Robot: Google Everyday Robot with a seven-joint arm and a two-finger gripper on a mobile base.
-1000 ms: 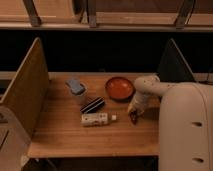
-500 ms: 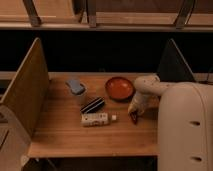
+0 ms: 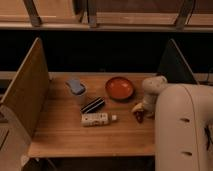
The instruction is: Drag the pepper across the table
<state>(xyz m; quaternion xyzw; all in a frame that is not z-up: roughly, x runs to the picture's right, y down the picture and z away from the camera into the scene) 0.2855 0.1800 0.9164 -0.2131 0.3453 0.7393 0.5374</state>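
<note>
The pepper (image 3: 139,118) is a small dark red lump on the light wooden table (image 3: 65,135), near its right front part. My gripper (image 3: 137,111) hangs from the white arm (image 3: 152,90) and sits right at the pepper, just above and touching or nearly touching it. The arm's large white body (image 3: 182,130) fills the right side of the view and hides the table's right edge.
A round orange bowl (image 3: 119,87) stands behind and to the left of the pepper. A black-and-white striped oblong (image 3: 93,105) and a white bottle (image 3: 96,119) lie mid-table. A cup with a blue object (image 3: 76,89) stands at the back left. Upright side panels (image 3: 27,92) flank the table.
</note>
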